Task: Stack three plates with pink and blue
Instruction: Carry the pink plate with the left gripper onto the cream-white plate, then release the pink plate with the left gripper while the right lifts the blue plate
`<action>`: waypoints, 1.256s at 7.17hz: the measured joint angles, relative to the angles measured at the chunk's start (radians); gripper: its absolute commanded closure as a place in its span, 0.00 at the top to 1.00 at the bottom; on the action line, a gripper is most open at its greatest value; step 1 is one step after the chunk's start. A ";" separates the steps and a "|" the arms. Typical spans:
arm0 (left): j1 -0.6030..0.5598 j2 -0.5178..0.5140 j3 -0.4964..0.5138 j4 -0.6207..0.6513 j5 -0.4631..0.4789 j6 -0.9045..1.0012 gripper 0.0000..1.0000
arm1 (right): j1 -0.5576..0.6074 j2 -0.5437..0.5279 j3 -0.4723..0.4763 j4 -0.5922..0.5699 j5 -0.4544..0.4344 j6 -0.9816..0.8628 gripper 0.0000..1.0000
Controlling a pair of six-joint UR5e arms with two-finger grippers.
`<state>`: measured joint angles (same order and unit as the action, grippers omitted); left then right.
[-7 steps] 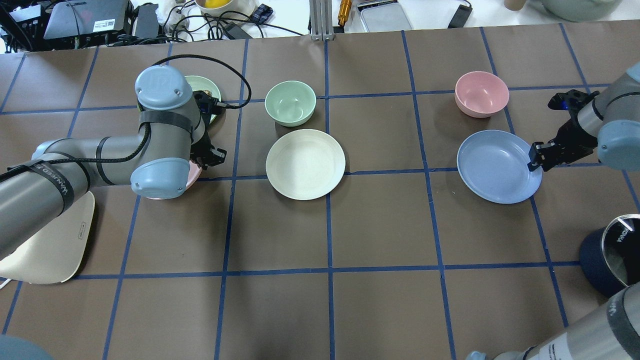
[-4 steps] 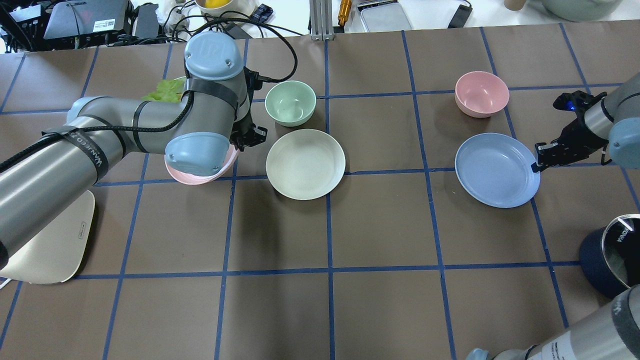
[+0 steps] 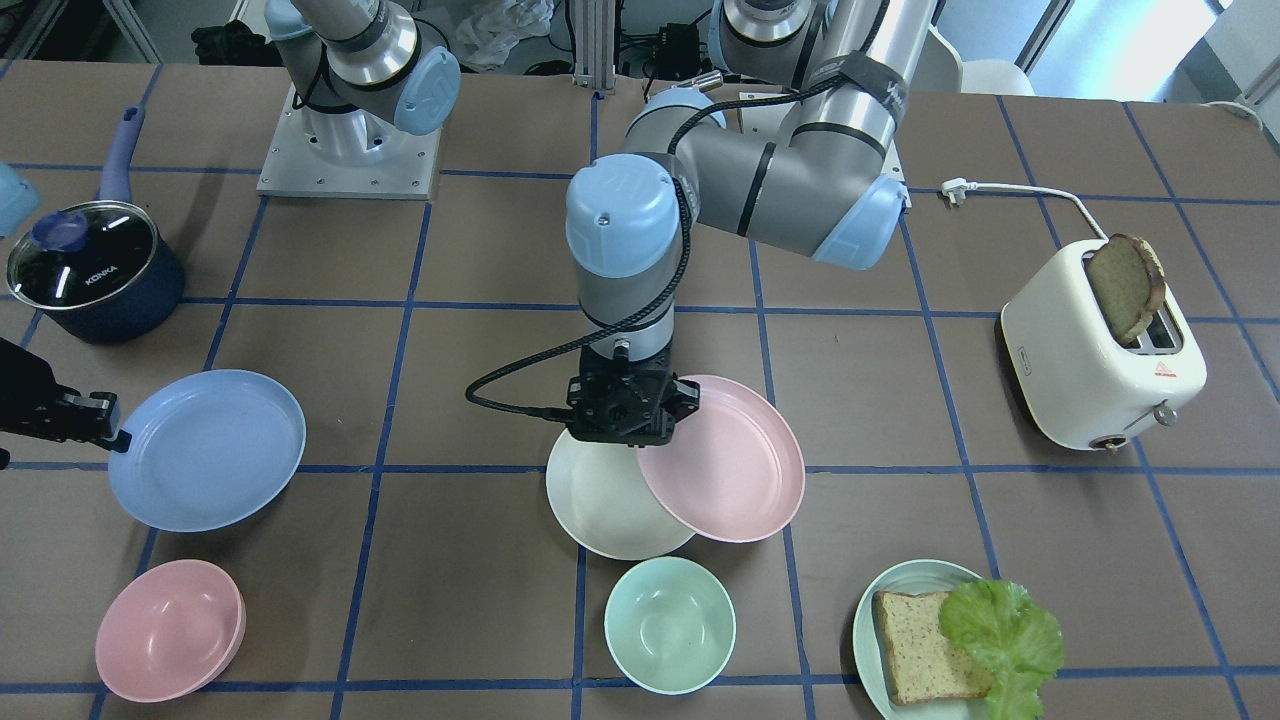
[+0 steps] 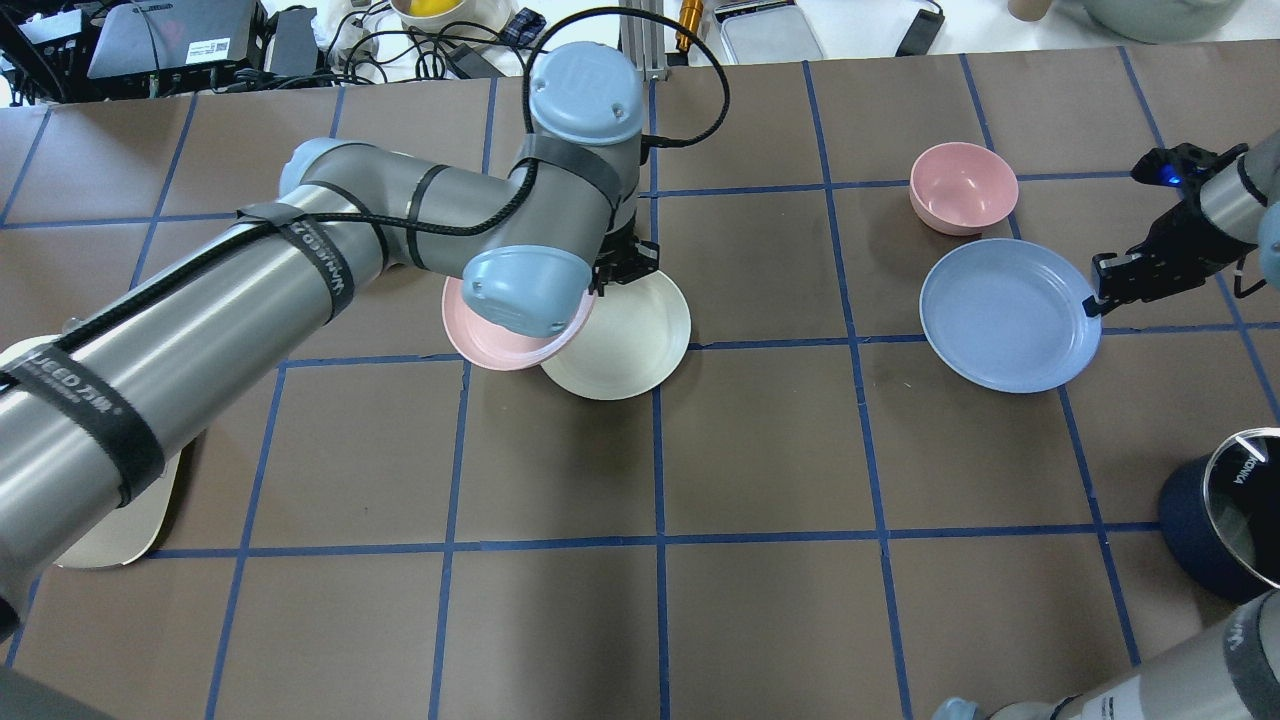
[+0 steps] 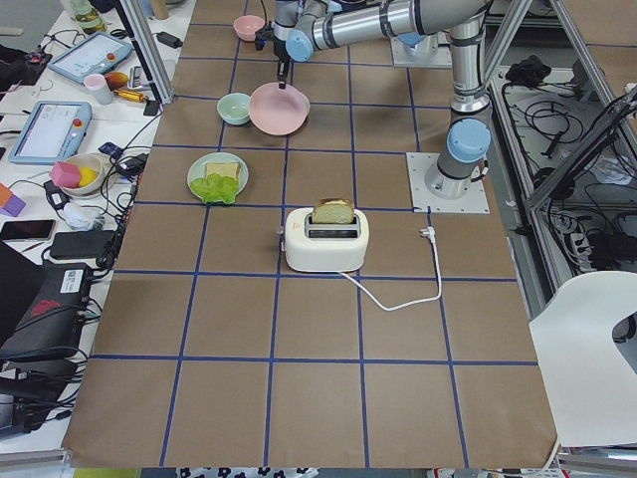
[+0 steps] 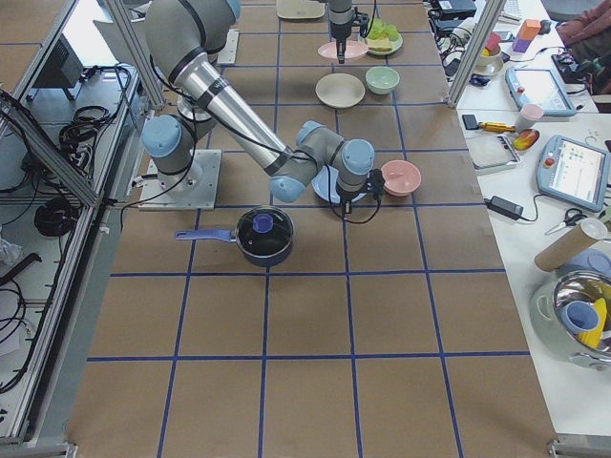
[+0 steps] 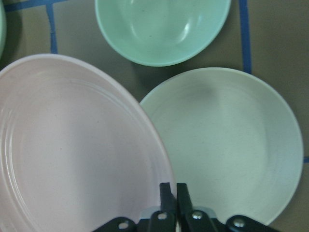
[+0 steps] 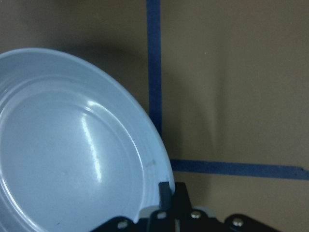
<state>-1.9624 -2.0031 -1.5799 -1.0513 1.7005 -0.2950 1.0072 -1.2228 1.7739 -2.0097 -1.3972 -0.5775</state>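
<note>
My left gripper (image 3: 643, 438) (image 4: 624, 271) is shut on the right rim of the pink plate (image 3: 730, 465) (image 7: 72, 154). It holds the plate well above the table, overlapping the left side of the cream-white plate (image 3: 600, 505) (image 4: 630, 340) (image 7: 227, 145). The cream-white plate lies flat on the table. My right gripper (image 3: 115, 435) (image 4: 1096, 298) is shut on the rim of the periwinkle blue plate (image 3: 205, 448) (image 4: 1005, 315) (image 8: 72, 154) at the right side of the table, far from the other two plates.
A mint green bowl (image 3: 668, 622) (image 7: 161, 24) sits just beyond the cream-white plate. A pink bowl (image 3: 168, 628) (image 4: 962, 187) sits beyond the blue plate. A pale green plate with bread and lettuce (image 3: 930, 640), a toaster (image 3: 1095, 370) and a dark blue pot (image 3: 90, 270) stand around the edges.
My left arm has swung right with the pink plate, from the table's left to over the cream-white plate's edge. My right gripper has lifted the blue plate slightly.
</note>
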 measured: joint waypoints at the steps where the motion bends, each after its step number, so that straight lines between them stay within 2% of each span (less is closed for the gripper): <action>1: -0.039 -0.041 0.033 0.003 -0.002 -0.061 0.00 | 0.002 -0.005 -0.035 0.040 -0.002 0.001 0.00; 3: -0.095 -0.101 0.077 0.006 0.002 -0.155 0.00 | 0.007 -0.010 -0.066 0.063 0.002 0.013 0.00; 4: -0.111 -0.119 0.084 0.007 0.005 -0.173 0.14 | 0.015 -0.012 -0.075 0.067 0.001 0.025 0.00; 5: -0.117 -0.131 0.085 0.007 0.008 -0.176 0.99 | 0.028 -0.018 -0.084 0.073 -0.005 0.051 0.00; 9: -0.082 -0.121 0.098 -0.001 0.006 -0.160 1.00 | 0.124 -0.032 -0.113 0.077 -0.049 0.211 0.00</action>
<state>-2.0444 -2.1242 -1.4821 -1.0527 1.7060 -0.4555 1.1308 -1.2552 1.6612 -1.9324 -1.4467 -0.3668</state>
